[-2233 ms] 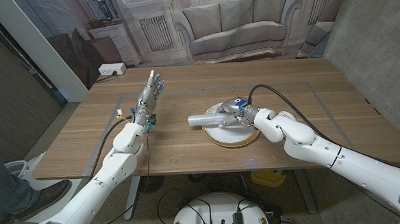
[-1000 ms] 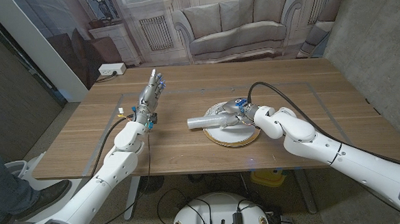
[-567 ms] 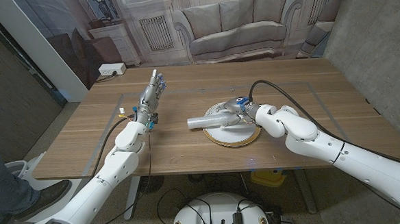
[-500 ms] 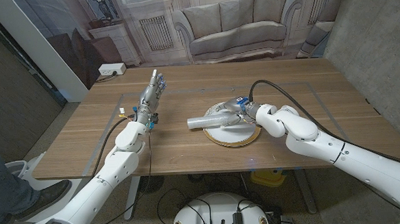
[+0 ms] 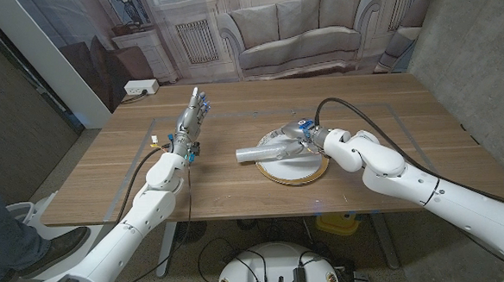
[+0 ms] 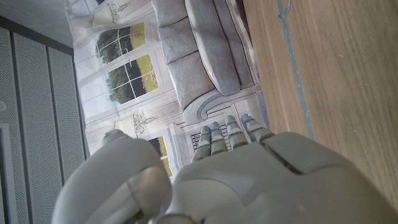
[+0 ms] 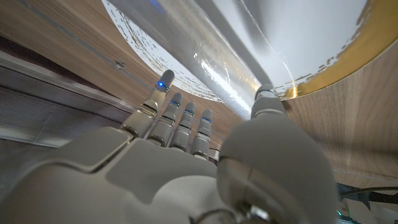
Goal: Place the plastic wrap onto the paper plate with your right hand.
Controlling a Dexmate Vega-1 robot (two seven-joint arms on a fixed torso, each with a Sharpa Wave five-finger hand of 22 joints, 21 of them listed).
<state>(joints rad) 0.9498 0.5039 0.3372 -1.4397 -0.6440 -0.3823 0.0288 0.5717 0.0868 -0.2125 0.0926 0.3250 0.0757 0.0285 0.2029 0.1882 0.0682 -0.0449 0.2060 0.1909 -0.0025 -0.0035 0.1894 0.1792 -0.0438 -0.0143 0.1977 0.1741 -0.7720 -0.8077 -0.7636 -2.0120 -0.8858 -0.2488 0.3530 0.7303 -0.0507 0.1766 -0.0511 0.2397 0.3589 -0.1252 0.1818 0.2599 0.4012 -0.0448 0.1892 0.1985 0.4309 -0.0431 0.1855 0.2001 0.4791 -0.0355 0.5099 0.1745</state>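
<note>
The plastic wrap [image 5: 261, 148], a clear shiny roll, lies across the left side of the white, gold-rimmed paper plate [image 5: 293, 172], and its left end sticks out over the table. My right hand [image 5: 296, 133] hovers at the roll's right end with its fingers stretched out. In the right wrist view the roll [image 7: 211, 62] runs over the plate [image 7: 311, 25] just past the fingers of my right hand [image 7: 186, 168], and nothing is held between them. My left hand [image 5: 192, 114] stands raised over the table's left part, fingers straight and apart, and holds nothing. It shows again in the left wrist view [image 6: 236, 180].
Thin tape lines [image 5: 152, 129] mark a rectangle on the wooden table. A white box [image 5: 139, 87] sits on the table's far left corner. A person's leg and shoe [image 5: 11, 240] are at the near left, off the table. A black cable [image 5: 345, 112] loops over my right wrist.
My right hand has opened wider at the roll. The roll and the plate have stayed where they were, and the left hand has barely moved.
</note>
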